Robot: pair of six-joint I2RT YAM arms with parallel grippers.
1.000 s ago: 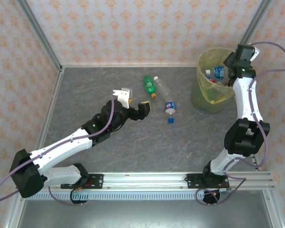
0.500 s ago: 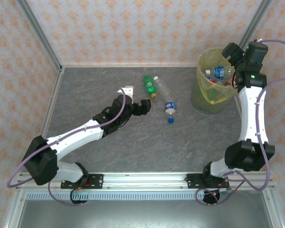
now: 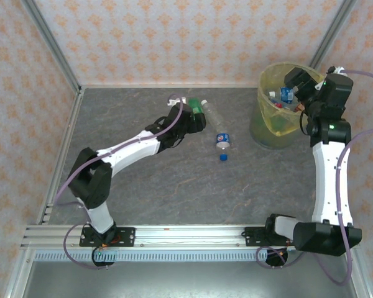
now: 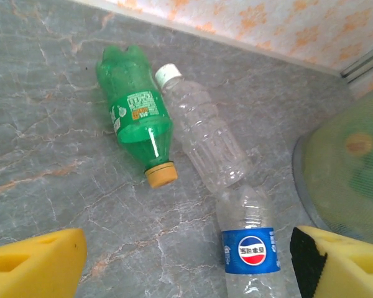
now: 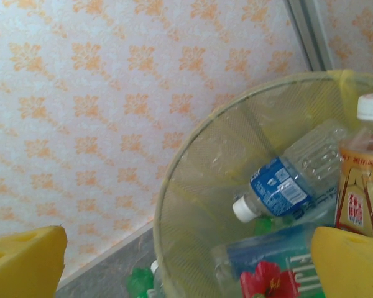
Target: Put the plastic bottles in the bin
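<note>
The left end effector (image 4: 186, 267), spread wide and empty, hovers over the green bottle (image 4: 137, 121). The clear bottle (image 4: 205, 136) lies just beside it at 3 o'clock and the Pepsi-labelled bottle (image 4: 248, 248) at 5 o'clock, all on the tabletop (image 4: 56, 180). The right end effector (image 5: 186, 261), also wide and empty, hangs over the bin (image 5: 174, 180). Closing on one crowded round bottle could knock its neighbour rolling.

Bright, even light; only faint shadows on the counter (image 3: 174, 186), a small glare streak on the green bottle (image 4: 137, 121).
</note>
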